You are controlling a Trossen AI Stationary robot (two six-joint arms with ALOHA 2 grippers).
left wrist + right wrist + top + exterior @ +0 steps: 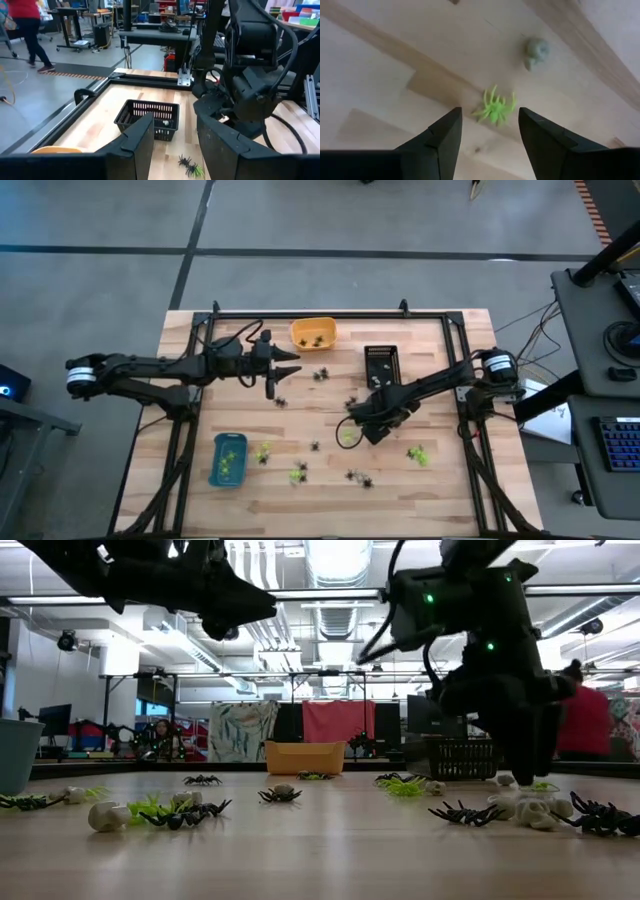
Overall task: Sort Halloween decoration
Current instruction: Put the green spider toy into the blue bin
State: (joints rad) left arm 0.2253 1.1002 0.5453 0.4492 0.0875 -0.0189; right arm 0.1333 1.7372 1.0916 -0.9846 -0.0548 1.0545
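My right gripper [487, 132] hovering over green spider [494, 108], fingers spread, nothing held, lined up for grab. Left gripper [172, 142] parked half-open, empty.

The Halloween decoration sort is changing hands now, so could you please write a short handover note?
Right gripper: jaws open, low over a lime-green spider, nothing held.
Left gripper: raised near the orange tray, jaws apart, nothing seen between them.
Done: a few pieces lie in the orange tray, blue tray and black basket.
Left: many spiders and whitish trinkets scattered on the table.
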